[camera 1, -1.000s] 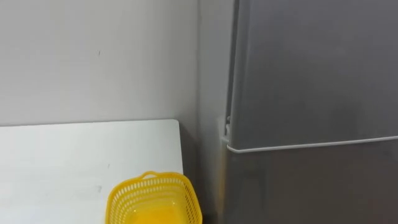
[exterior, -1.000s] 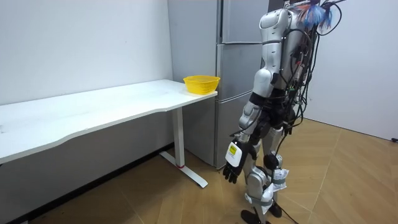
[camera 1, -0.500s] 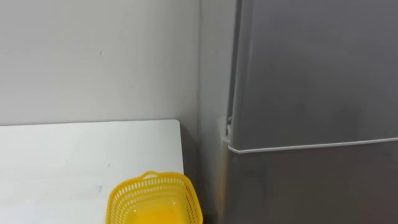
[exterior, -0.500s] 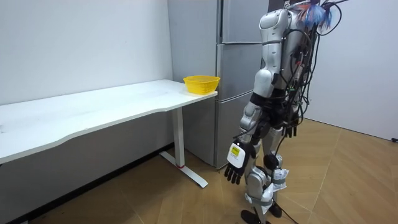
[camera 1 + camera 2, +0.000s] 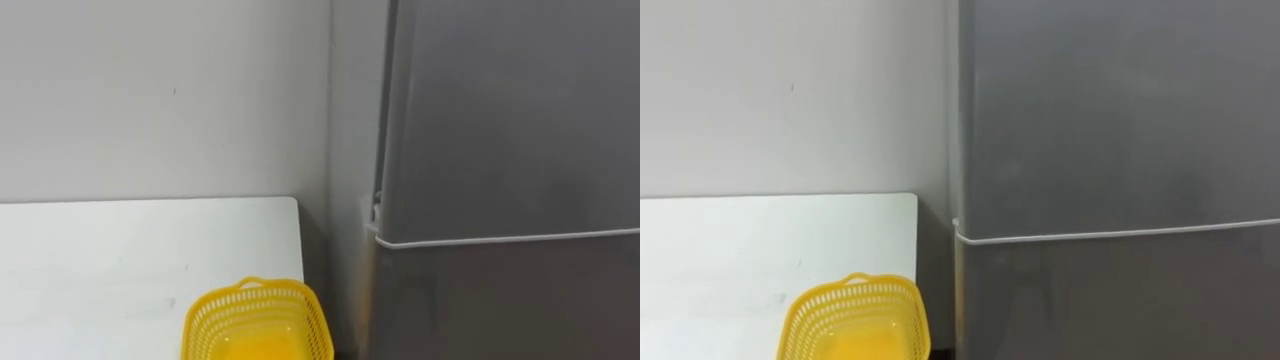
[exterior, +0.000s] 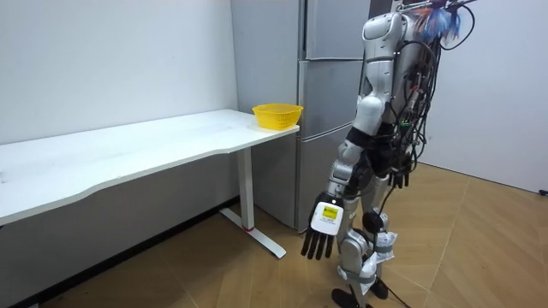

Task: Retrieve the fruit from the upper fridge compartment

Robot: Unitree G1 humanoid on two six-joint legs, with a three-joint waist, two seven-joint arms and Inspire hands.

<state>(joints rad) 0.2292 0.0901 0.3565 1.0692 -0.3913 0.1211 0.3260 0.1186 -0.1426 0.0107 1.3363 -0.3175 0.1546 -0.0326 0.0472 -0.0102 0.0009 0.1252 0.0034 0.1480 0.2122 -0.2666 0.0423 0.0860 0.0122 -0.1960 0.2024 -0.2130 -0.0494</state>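
A grey fridge stands right before me, both doors shut: its upper door (image 5: pixel 510 110) fills the right of the eye views and the lower door (image 5: pixel 500 300) begins under a pale seam. In the room view I stand upright facing the fridge (image 6: pixel 325 51). My left hand (image 6: pixel 318 231) hangs low at my side, swung a little forward, fingers straight and holding nothing. At my other hip hangs my right hand (image 6: pixel 398 179), fingers loose and empty.
A yellow mesh basket (image 5: pixel 258 320) sits at the corner of a white table (image 5: pixel 120 250) just left of the fridge, against a white wall. Bare wooden floor (image 6: pixel 479 248) lies behind me and toward the room view's right.
My left hand has swung forward and slightly lower, its back turning toward the room camera. The eye view has shifted a little, so fridge and basket sit further right.
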